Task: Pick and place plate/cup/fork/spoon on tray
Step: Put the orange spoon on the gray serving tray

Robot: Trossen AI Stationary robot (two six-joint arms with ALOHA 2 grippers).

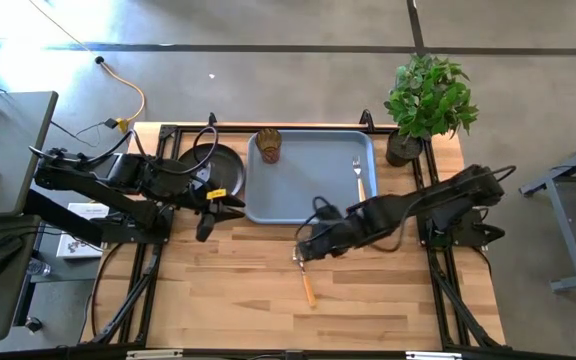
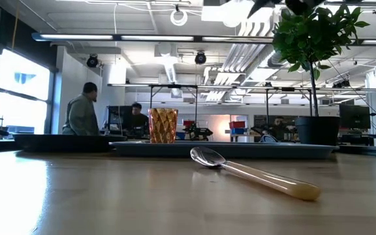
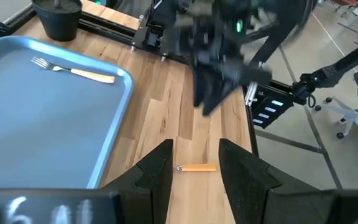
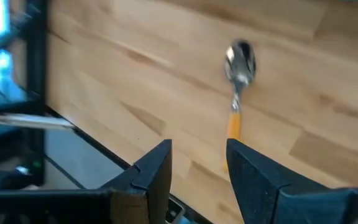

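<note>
Spoon flat on bare table, just clear of tray's near edge, bowl toward tray. Right gripper over bowl end, fingers part open, holding nothing. Step in hand, by the look of it: fetching spoon. Next move calls for descent, fingers astride thin handle, firm close, lift, carry onto tray. Fork and cup already on tray; plate off it, touching its left edge. Left gripper near plate, fingers parted, empty. Count: one spoon, one fork, one cup, one plate, one tray.
</note>
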